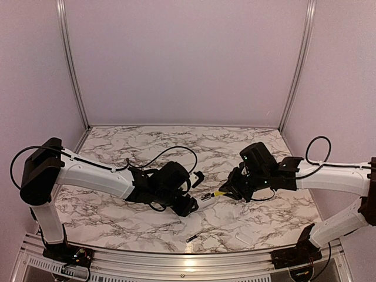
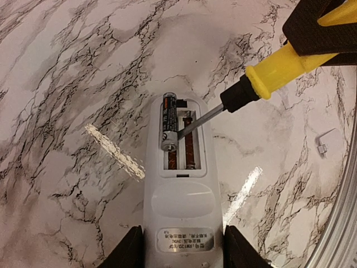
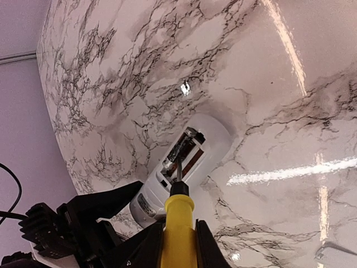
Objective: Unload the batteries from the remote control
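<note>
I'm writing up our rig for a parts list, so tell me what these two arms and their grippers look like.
The left arm and right arm have smooth white tubular links with bulky black joint housings. A thin black cable loops off the left arm, and another off the right. The left gripper and right gripper have matte black, blocky fingers. I can make out no markings.

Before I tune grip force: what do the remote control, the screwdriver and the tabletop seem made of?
The remote control: white moulded plastic, smooth, with a soft sheen. The screwdriver: yellow handle and black collar look plastic; the thin grey shaft glints like metal. The tabletop: marble-veined and glossy, mirroring the lights; stone or printed laminate, I cannot tell.
</note>
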You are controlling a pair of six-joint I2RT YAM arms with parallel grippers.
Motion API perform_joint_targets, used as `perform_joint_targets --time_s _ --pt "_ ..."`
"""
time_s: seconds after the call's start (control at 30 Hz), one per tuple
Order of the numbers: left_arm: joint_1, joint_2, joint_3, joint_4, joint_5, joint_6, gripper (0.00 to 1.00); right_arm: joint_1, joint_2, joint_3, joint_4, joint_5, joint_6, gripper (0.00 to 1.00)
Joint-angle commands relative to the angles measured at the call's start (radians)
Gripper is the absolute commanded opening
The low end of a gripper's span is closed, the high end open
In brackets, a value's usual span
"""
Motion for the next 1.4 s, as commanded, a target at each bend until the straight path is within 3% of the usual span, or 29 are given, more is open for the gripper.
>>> perform_joint_targets --time_s 0.0,1.37 --pt "-0.007 0.009 -0.003 0.078 0.005 -0.005 0.00 -0.007 0.021 -0.005 -0.027 0.003 0.005 0.00" --pt "-0.007 0.078 0.009 0.038 0.018 0.011 0.00 -0.007 0.074 0.170 -0.184 0.025 -0.090 0.00"
